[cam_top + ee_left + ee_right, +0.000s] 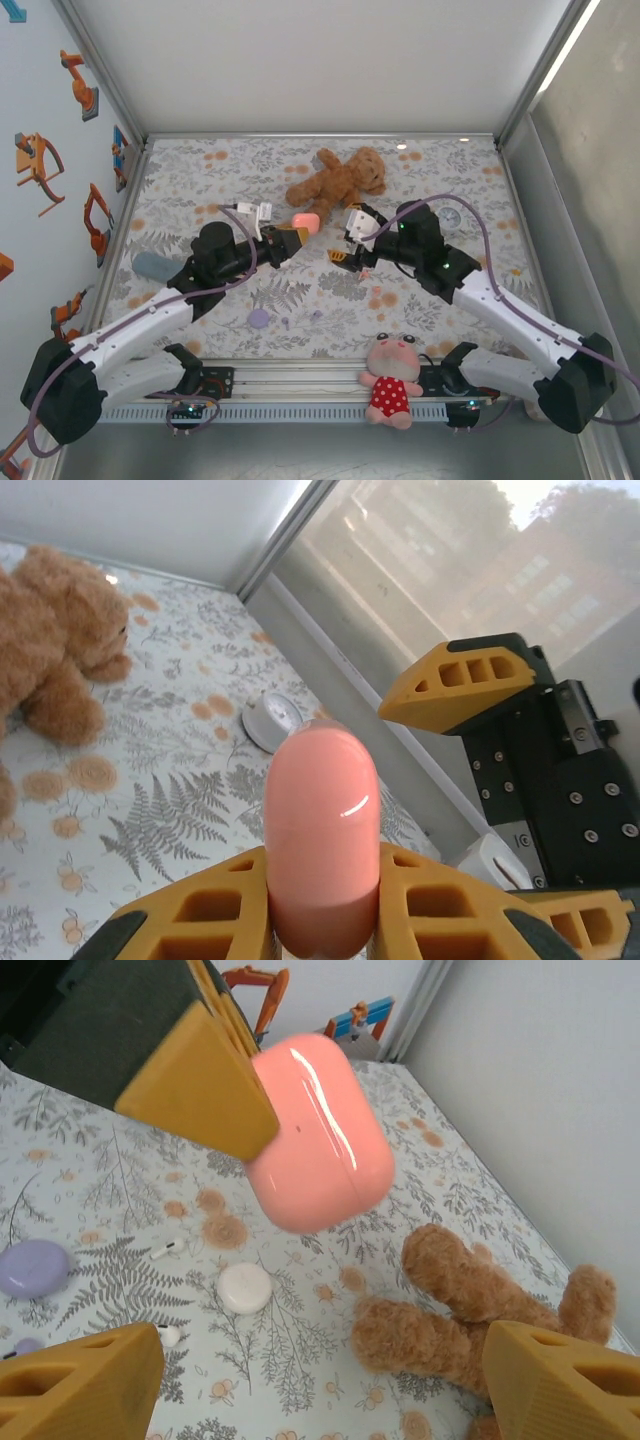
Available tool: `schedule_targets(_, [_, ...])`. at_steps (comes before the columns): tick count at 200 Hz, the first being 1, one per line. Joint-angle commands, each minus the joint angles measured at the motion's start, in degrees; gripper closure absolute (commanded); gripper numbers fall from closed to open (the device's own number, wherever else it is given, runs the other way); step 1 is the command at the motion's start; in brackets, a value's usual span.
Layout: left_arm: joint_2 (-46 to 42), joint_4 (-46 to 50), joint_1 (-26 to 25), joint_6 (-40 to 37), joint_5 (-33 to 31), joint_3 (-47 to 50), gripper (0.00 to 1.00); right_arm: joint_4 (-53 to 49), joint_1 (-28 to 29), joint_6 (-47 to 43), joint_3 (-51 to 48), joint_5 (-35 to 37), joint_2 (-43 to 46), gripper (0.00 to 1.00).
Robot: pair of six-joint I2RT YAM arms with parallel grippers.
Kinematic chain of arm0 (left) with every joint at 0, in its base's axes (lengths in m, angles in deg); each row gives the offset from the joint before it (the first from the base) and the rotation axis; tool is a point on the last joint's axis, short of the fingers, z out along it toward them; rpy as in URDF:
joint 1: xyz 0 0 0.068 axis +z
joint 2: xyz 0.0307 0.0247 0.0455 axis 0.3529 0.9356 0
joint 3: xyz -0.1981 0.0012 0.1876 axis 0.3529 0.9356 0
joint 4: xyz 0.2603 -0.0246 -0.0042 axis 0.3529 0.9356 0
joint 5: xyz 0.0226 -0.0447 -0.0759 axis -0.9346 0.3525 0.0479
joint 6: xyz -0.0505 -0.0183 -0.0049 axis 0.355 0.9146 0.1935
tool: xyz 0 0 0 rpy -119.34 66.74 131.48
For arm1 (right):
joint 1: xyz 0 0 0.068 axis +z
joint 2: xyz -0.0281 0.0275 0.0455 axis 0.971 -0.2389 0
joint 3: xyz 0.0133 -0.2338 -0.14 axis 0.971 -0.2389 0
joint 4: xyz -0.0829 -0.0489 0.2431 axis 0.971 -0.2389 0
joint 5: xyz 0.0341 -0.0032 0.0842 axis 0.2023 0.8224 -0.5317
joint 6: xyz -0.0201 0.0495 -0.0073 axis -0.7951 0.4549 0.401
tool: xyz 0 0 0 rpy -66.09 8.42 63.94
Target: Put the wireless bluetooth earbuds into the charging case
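A closed pink charging case is held above the mat, with my left gripper shut on its lower half. In the left wrist view the case stands upright between the yellow fingers of the left gripper. My right gripper is open just right of the case, not touching it. The right wrist view shows the case above the open right gripper. Two tiny pale earbuds lie on the mat below. A small pale purple bud lies at the left edge.
A brown teddy bear lies behind the grippers. A lilac case sits near the front. A round white case lies by the earbuds, and a white disc rests at the right. A pink plush doll sits on the front rail.
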Motion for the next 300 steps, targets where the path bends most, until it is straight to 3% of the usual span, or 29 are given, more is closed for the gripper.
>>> schedule_targets(1, [-1.82,-7.87,-0.12,-9.24,3.34,0.65,0.8,14.58,-2.28,10.82,-4.59,-4.69,3.03,0.12])
schedule_targets(36, [-1.9,-23.5,-0.15,-17.86,9.18,4.73,0.79,27.53,-5.55,19.8,-9.83,-6.76,6.0,0.01])
schedule_targets(68, [-1.66,-21.71,-0.14,-25.31,14.16,3.01,0.79,32.88,-7.67,26.2,-10.33,-11.4,6.85,0.01])
schedule_targets(99, [-1.06,-22.47,-0.13,-29.14,14.44,2.25,0.77,33.83,-7.63,29.01,-8.75,-18.1,6.37,0.01])
schedule_targets(190, [2.46,-28.24,-0.13,-29.59,16.04,0.5,0.8,34.23,-5.53,30.1,-1.08,-20.18,-0.95,0.01])
schedule_targets(300, [2.56,-27.46,-0.17,-30.43,16.28,0.12,0.8,35.0,-4.99,30.07,0.91,-16.52,-3.86,0.04])
